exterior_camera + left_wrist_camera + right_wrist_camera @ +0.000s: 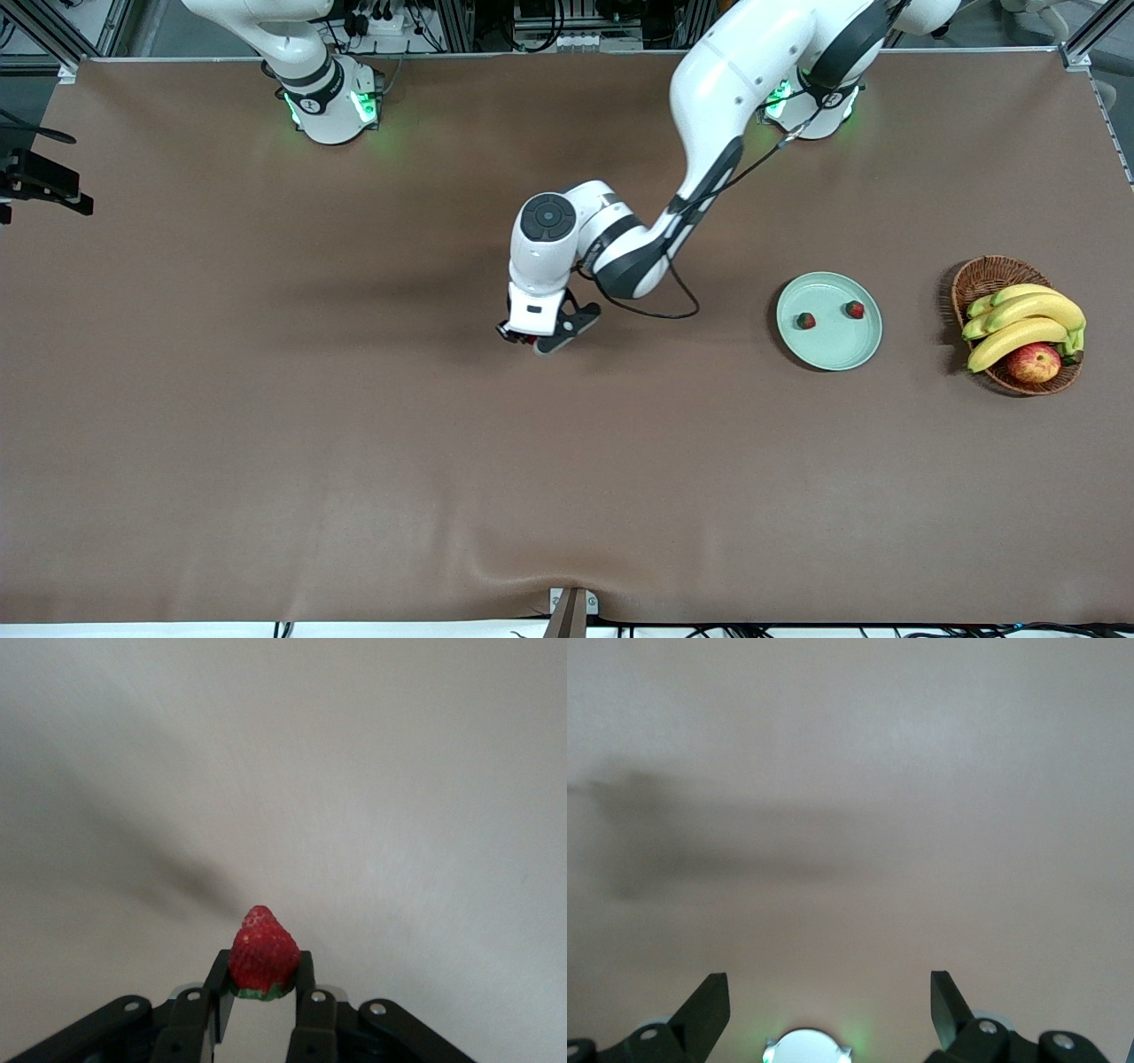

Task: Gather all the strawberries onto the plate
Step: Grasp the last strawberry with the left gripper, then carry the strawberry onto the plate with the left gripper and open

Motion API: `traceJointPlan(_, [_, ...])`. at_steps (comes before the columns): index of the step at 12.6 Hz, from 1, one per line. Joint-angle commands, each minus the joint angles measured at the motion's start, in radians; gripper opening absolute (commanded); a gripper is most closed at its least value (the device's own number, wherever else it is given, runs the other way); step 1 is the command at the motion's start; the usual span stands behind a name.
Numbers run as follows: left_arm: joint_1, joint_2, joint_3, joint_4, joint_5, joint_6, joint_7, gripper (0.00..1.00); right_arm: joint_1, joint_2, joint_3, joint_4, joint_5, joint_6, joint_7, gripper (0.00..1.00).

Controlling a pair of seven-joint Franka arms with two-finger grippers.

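Left gripper (pixel 263 1010) is clamped on a strawberry (pixel 262 952), over mid-table, well apart from the plate (pixel 829 346) near the left arm's edge. Two strawberries (pixel 805 321) already sit on the plate. Right gripper (pixel 830 1003) waits wide apart, holding nothing, off to the side of its own base.

Risks: the pinch is at the leafy end only, so the berry could slip in transit; it may roll off the shallow rim on release.

No readable writing.

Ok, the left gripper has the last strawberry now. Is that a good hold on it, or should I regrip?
Keep it. The left gripper pinches the strawberry across its broad base at the green top, one finger on each flank, tip pointing away. That widest part suits a soft cone; nearer the tip it would probably slip. The right gripper waits, open, off to the side of its base.
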Motion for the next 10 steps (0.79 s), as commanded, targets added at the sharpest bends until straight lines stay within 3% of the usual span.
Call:
traceJointPlan(1, [0.061, -0.166, -0.001, -0.061, 0.010, -0.202, 0.045, 0.00, -0.006, -0.016, 0.007, -0.001, -0.014, -0.031, 0.032, 1.00])
traceJointPlan(4, [0.196, -0.334, -0.012, -0.197, -0.015, -0.368, 0.192, 0.00, -0.007, -0.016, 0.001, -0.001, 0.015, -0.036, 0.032, 1.00])
traceJointPlan(7, [0.328, -0.526, -0.012, -0.470, -0.015, -0.378, 0.374, 0.00, -0.006, -0.016, -0.003, -0.003, 0.018, -0.033, 0.030, 1.00])
traceJointPlan(10, [0.458, -0.579, -0.012, -0.622, -0.010, -0.384, 0.560, 0.00, 0.001, -0.004, -0.003, 0.022, 0.007, -0.007, 0.030, 1.00])
